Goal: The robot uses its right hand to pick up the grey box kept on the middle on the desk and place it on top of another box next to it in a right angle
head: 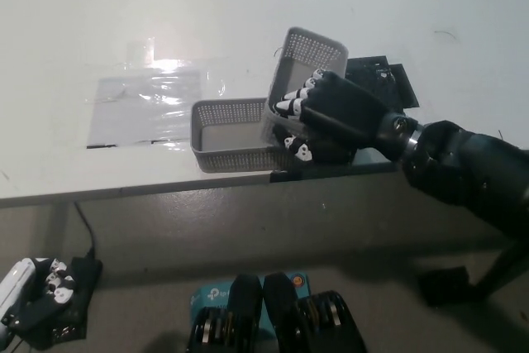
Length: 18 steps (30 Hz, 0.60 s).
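Note:
My black right hand (326, 117) is shut on a grey perforated box (310, 59), gripping its near end. The box is lifted off the white desk (248, 6) and tilted, its far end raised. A second grey perforated box (227, 134) lies flat on the desk near the front edge, just left of the held one. The lower end of the held box hangs over the right end of the flat box; my hand hides whether they touch. My white left hand (21, 291) rests low at the picture's lower left, below the desk.
A black flat item (380, 84) lies on the desk behind my right hand. A clear plastic sheet (149, 105) is taped to the desk left of the boxes. A blue carton (207, 295) and a black cable (83, 221) lie on the floor.

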Each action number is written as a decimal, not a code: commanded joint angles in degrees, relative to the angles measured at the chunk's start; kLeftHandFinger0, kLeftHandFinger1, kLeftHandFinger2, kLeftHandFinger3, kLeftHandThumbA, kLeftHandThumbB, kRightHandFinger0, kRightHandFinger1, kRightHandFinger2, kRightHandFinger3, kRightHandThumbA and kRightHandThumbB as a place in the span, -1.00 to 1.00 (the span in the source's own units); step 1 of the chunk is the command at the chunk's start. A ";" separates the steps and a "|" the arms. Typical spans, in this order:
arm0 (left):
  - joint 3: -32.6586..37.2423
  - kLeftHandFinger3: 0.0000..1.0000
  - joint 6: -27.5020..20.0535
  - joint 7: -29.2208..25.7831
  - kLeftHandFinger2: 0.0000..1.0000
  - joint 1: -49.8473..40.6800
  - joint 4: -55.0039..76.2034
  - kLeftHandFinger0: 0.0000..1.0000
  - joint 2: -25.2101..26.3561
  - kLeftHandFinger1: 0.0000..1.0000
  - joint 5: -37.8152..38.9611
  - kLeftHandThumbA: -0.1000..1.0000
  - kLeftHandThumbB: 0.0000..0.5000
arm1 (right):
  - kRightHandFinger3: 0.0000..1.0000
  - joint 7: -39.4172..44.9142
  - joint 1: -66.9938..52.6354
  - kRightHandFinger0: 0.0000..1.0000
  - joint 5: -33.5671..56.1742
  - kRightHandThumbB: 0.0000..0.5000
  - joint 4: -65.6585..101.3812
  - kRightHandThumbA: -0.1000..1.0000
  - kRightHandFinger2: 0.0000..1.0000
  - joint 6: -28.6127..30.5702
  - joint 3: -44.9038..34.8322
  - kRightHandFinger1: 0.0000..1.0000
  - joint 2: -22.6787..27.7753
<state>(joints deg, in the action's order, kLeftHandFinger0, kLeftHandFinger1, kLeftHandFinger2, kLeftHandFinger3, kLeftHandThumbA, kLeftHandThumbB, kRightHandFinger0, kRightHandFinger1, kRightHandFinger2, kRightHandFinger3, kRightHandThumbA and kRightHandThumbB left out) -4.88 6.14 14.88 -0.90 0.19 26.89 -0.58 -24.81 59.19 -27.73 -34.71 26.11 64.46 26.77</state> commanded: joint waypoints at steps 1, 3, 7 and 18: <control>0.15 -0.54 -0.15 0.59 -0.77 0.38 1.88 -0.95 1.93 -0.94 -0.80 -1.00 1.00 | 0.32 6.79 2.43 -1.00 3.38 -0.71 -0.98 -1.00 0.24 0.82 -2.13 -0.49 0.87; 0.15 -0.55 0.33 0.52 -0.79 0.40 1.97 -0.93 1.84 -0.94 -0.79 -1.00 1.00 | 0.57 9.27 2.54 -0.94 2.86 -1.00 -1.56 -1.00 0.57 0.82 -2.36 -0.11 0.93; -0.01 -0.54 -0.41 0.59 -0.73 0.80 1.77 -0.89 1.90 -0.89 -0.63 -1.00 1.00 | 0.55 9.74 3.30 -0.86 -0.53 -1.00 -3.38 -1.00 0.67 0.82 -0.97 0.16 0.82; -0.03 -0.57 -0.84 0.70 -0.79 1.08 1.02 -0.94 1.91 -0.94 -0.53 -1.00 1.00 | 0.25 7.04 2.65 -1.00 -2.20 -0.79 -3.40 -1.00 0.42 0.82 1.70 -0.15 0.50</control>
<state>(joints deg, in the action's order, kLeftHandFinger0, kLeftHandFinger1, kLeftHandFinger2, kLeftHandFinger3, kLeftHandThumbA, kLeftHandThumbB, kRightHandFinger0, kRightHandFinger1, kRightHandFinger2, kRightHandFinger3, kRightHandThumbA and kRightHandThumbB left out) -4.74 6.20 14.88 -0.69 0.26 26.96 -1.08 -18.11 59.99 -28.68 -38.35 26.11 65.49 26.73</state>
